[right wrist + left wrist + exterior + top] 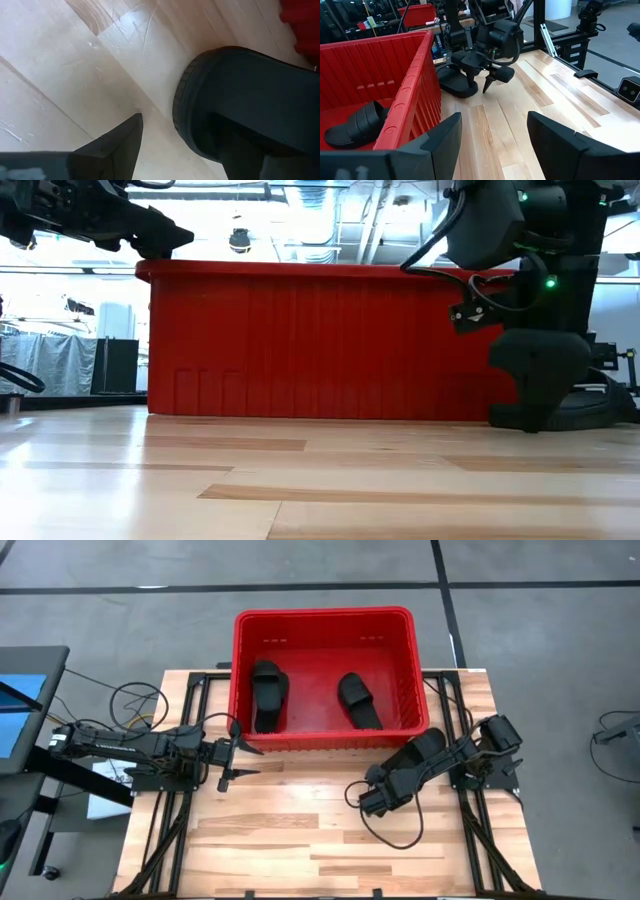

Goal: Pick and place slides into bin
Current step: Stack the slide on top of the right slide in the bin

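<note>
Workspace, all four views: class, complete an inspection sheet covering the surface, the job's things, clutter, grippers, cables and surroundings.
Surface: table of pale wooden planks.
Job's things: red bin at the table's far edge holds two slides; a third slide lies on the table beside the bin; a fourth is not seen.
Clutter: nothing seen.
Grippers: left gripper open and empty, near the bin's front wall; right gripper open, just over the third slide.
Cables: black loop on the table by the right arm; wires beside the left arm.
Surroundings: grey floor with dark lines.
</note>
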